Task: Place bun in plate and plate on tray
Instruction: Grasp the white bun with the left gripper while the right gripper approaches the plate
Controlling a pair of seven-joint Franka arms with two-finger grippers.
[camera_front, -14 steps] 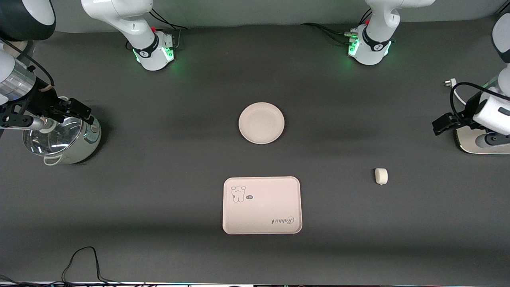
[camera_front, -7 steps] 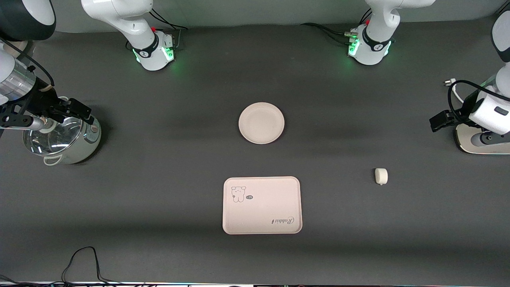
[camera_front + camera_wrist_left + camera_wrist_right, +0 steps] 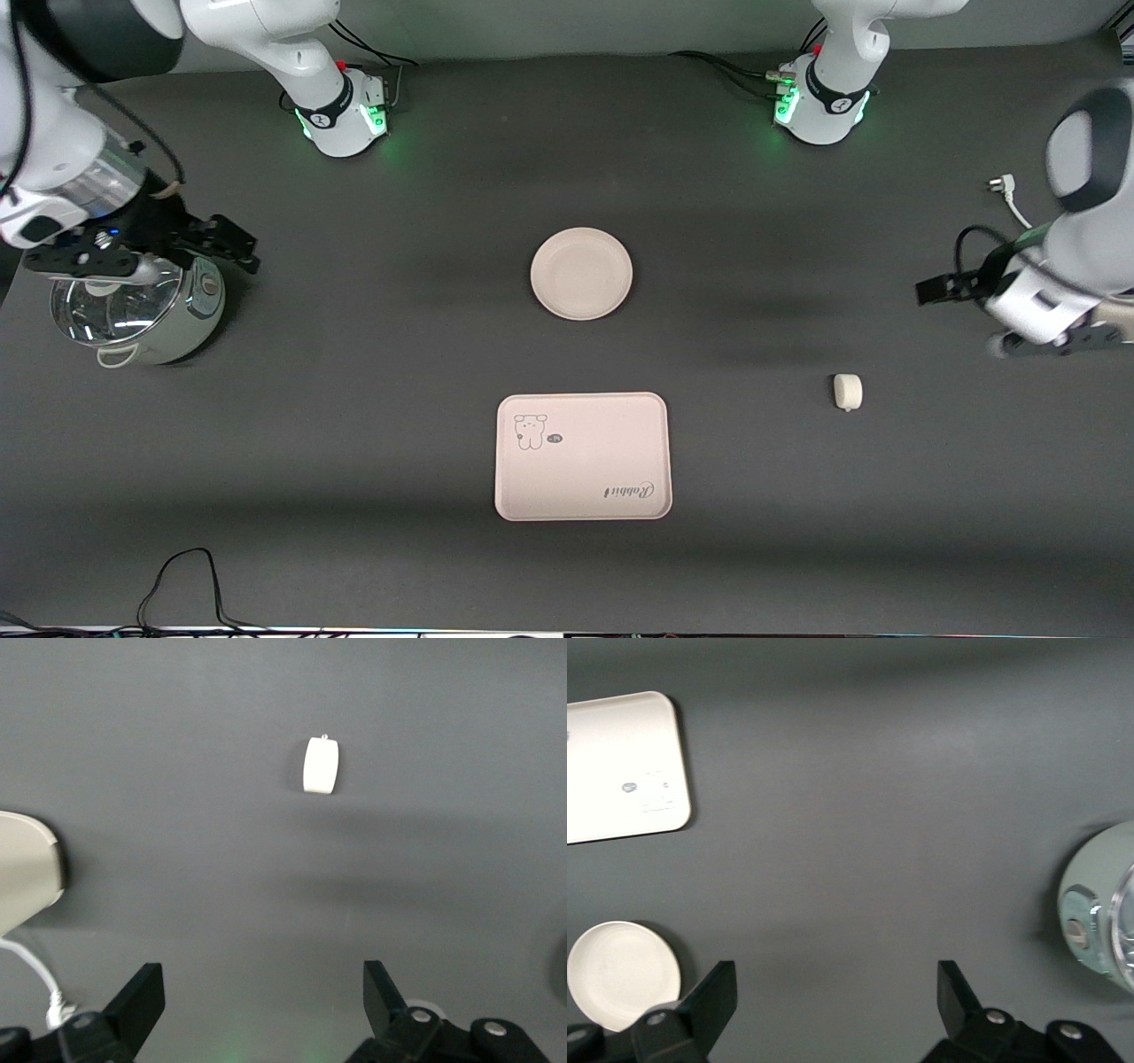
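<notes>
The white bun (image 3: 847,391) lies on the dark table toward the left arm's end, and also shows in the left wrist view (image 3: 320,765). The round cream plate (image 3: 581,273) sits mid-table, empty. The cream-pink tray (image 3: 581,456) with the Rabbit drawing lies nearer the front camera than the plate, also empty. My left gripper (image 3: 943,291) is open and empty in the air, beside the bun and apart from it (image 3: 261,997). My right gripper (image 3: 232,241) is open and empty beside the pot (image 3: 837,992). The right wrist view shows the tray (image 3: 625,766) and the plate (image 3: 622,974).
A silver-green pot (image 3: 133,306) with a glass lid stands at the right arm's end, under the right hand. A beige appliance base (image 3: 27,877) and a white power cable (image 3: 1005,190) lie at the left arm's end. A black cable (image 3: 177,576) lies near the front edge.
My left gripper has swung in from the table's end toward the bun. My right arm has shifted, its gripper moving from over the pot toward the table's middle. Bun, plate and tray are unmoved.
</notes>
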